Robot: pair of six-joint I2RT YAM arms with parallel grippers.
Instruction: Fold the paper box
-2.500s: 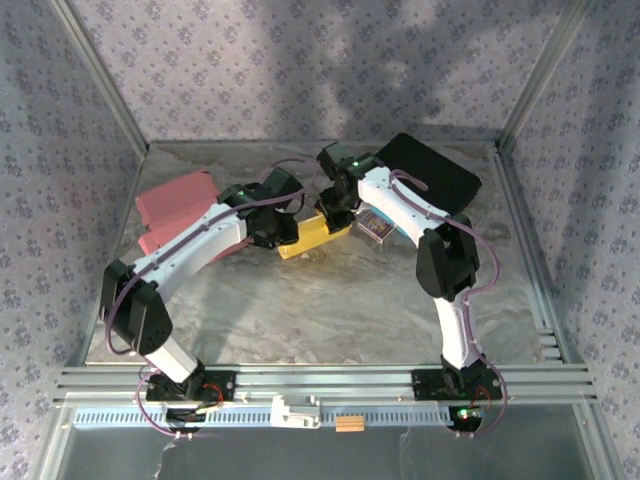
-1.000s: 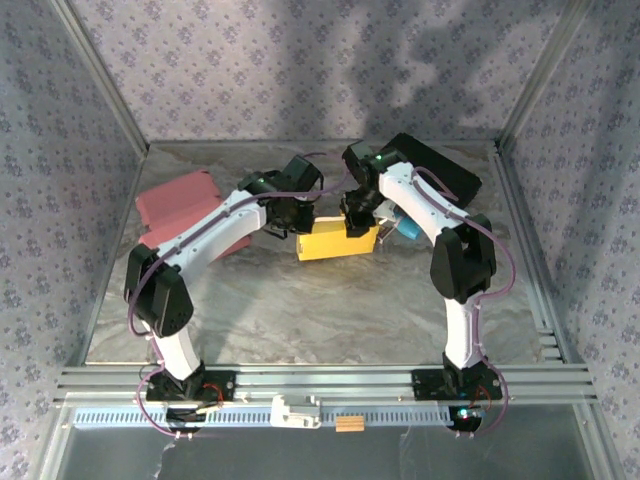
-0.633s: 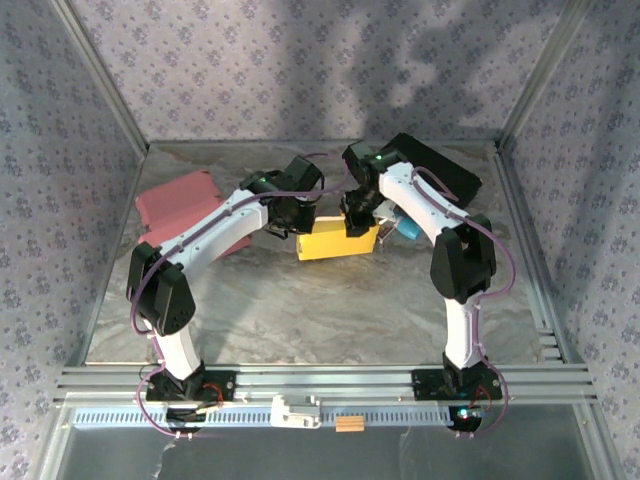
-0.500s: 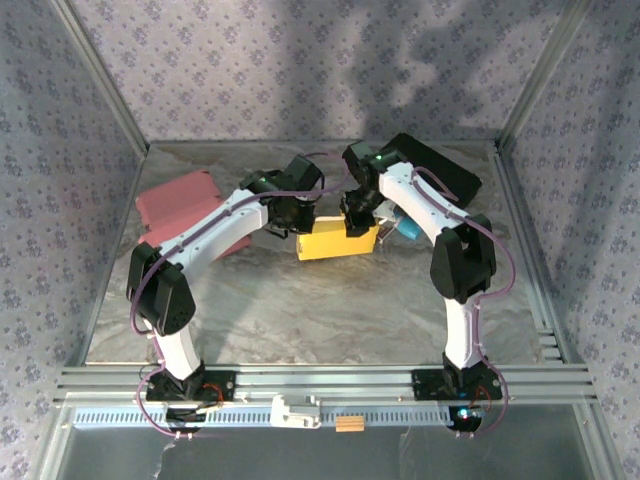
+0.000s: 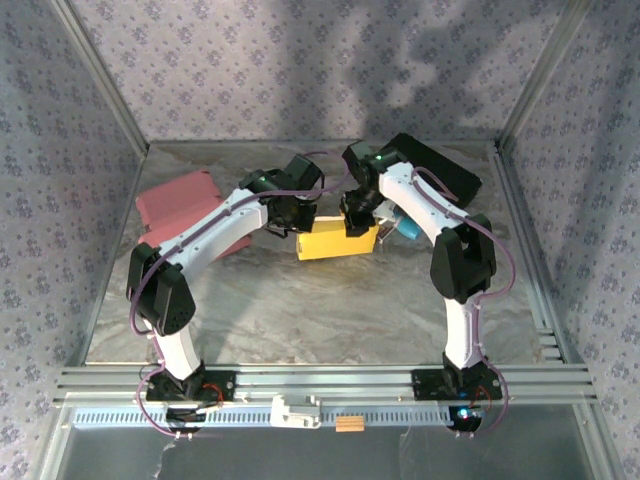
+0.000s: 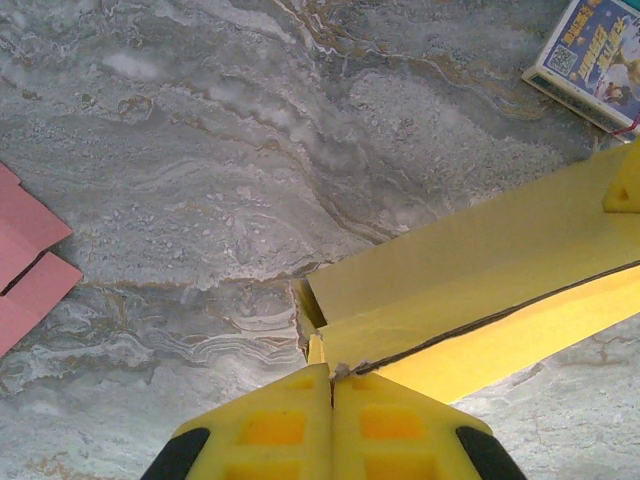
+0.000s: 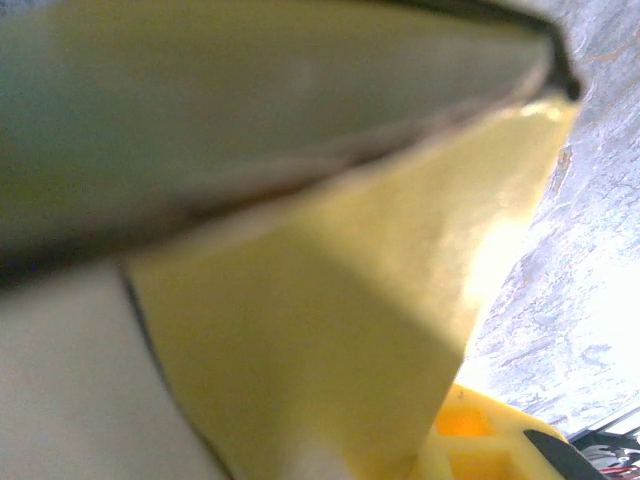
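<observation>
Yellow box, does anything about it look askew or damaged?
No tear or crush shows. The box is only part-folded: a dark seam gapes along its long edge, and the left end effector pinches its corner.

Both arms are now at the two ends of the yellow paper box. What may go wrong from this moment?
1. The left hand is shut on only a corner edge of the yellow paper box, at the very tip; the paper may slip out or tear.
2. The small blue printed pack lies close to the right hand; turning the box may knock it.
</observation>
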